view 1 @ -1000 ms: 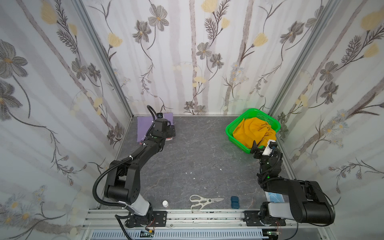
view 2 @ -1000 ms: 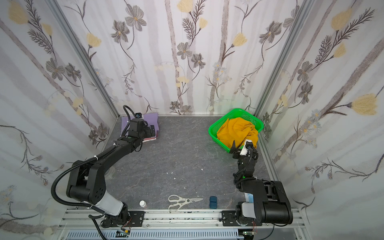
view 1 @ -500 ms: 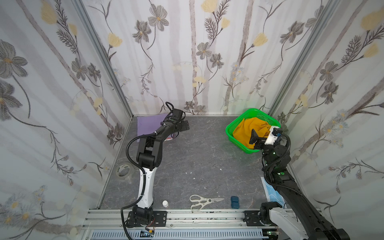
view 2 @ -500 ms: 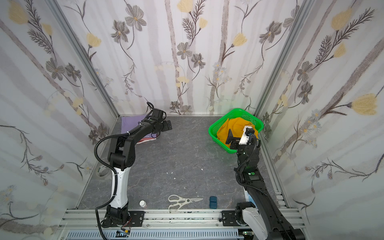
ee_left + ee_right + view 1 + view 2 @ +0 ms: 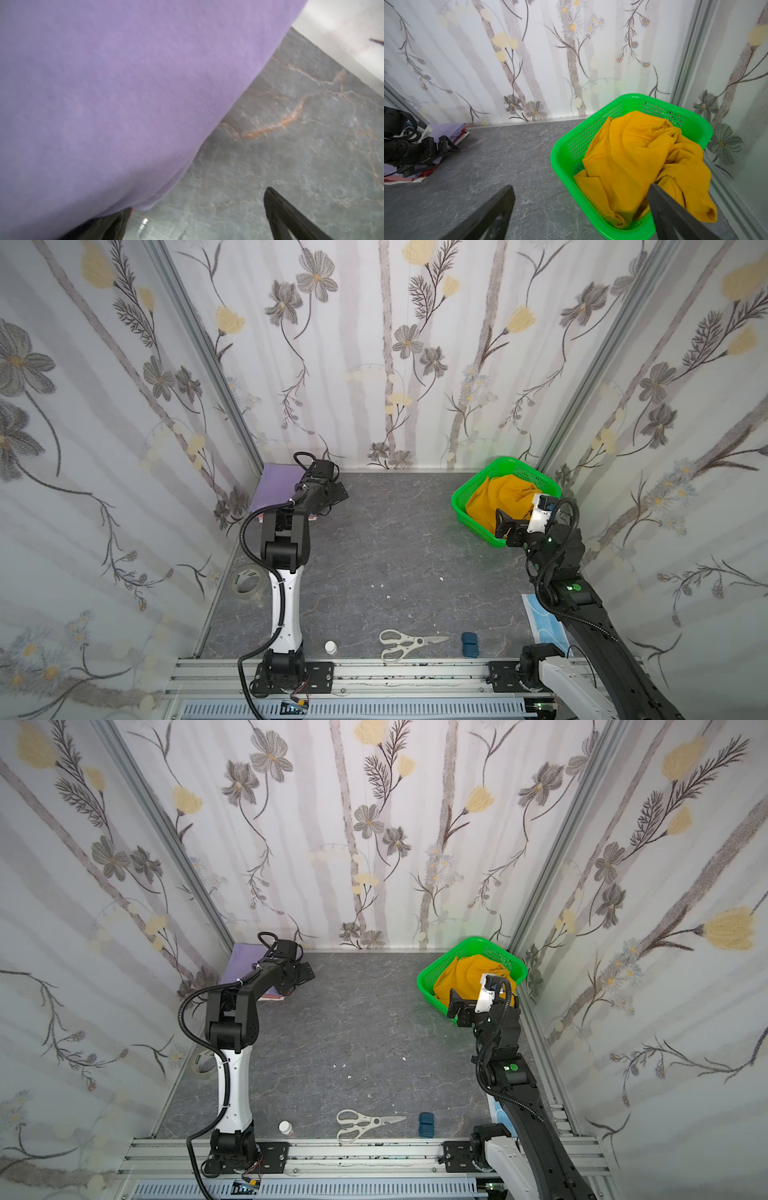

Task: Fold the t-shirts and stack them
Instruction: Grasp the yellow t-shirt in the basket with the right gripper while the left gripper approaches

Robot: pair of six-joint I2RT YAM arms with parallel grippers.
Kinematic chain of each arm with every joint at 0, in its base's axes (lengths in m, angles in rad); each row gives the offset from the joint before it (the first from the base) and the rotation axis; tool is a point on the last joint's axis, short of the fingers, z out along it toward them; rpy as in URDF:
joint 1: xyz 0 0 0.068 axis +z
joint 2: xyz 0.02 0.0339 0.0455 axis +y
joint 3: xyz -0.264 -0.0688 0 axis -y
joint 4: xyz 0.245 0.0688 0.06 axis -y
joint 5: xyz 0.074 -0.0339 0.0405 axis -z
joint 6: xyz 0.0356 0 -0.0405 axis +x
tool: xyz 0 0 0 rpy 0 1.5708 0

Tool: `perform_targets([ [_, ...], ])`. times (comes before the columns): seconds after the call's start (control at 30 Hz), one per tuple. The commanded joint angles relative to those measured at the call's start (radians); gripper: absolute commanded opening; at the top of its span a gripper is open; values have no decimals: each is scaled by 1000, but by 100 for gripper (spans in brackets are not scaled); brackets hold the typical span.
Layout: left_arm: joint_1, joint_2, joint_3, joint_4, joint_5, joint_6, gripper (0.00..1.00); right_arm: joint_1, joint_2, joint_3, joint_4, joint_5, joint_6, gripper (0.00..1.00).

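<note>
Grey desk (image 5: 395, 539). Mustard t-shirt (image 5: 498, 495) lay crumpled in green basket (image 5: 562, 158), far right corner. Lavender t-shirt (image 5: 274, 485) folded far left, apparently topping a stack. Left claw (image 5: 336, 495) gaped empty at its edge; right claw (image 5: 504, 526) gaped empty over basket's near rim.

Left arm (image 5: 286, 531): black joints and upper links, white tapered lower link (image 5: 286, 605), black ribbed left cable (image 5: 242, 541) looped alongside. Right arm (image 5: 557, 556): black links, white base section (image 5: 559, 676), white wrist housing (image 5: 540, 516), round green marking (image 5: 575, 587), black ribbed right cable (image 5: 577, 516). Black mounting plates (image 5: 320, 676) at both bases. Left gripper (image 5: 197, 199) and right gripper (image 5: 580, 187): matte black, wedge-shaped fingers (image 5: 492, 214).
</note>
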Motion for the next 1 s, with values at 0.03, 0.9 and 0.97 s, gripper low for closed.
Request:
perform_targets([
  [0.03, 32, 23, 35, 71, 116, 55, 100, 6, 33, 0, -4, -35, 29, 100],
  [0.9, -187, -1040, -870, 15, 192, -46, 100, 93, 1203, 1030, -587, -341, 26, 100],
  [0.97, -187, -1132, -909, -13, 177, -41, 100, 131, 1222, 1025, -597, -326, 22, 100],
])
